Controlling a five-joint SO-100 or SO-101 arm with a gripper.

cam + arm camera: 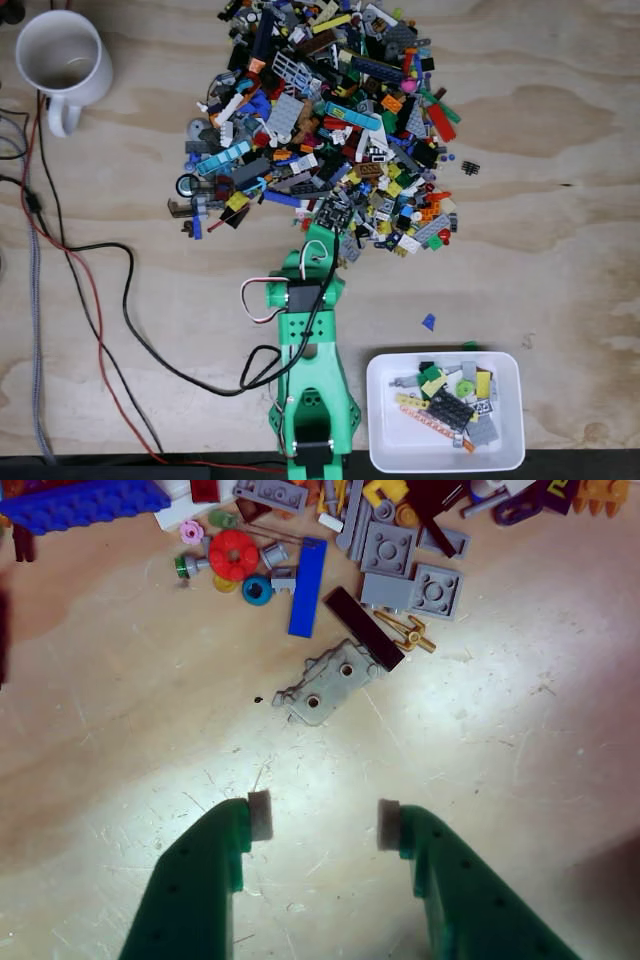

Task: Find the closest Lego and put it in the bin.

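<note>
In the wrist view my gripper (324, 820) is open just above the bare wood, with nothing between its green fingers and pale pads. The closest Lego is a grey piece with round holes (325, 685), lying a short way ahead of the fingertips at the pile's edge. A black flat bar (363, 628) touches its far end, and a blue flat bar (307, 572) lies beyond. In the fixed view the green arm (305, 330) reaches up from the bottom edge to the lower rim of the big Lego pile (320, 120). The white bin (385, 440) sits at bottom right holding several pieces.
A white mug (60, 60) stands at top left. Black and red cables (110, 320) run down the left side to the arm. One small blue piece (428, 321) lies loose above the bin, and a tiny black piece (468, 167) sits right of the pile.
</note>
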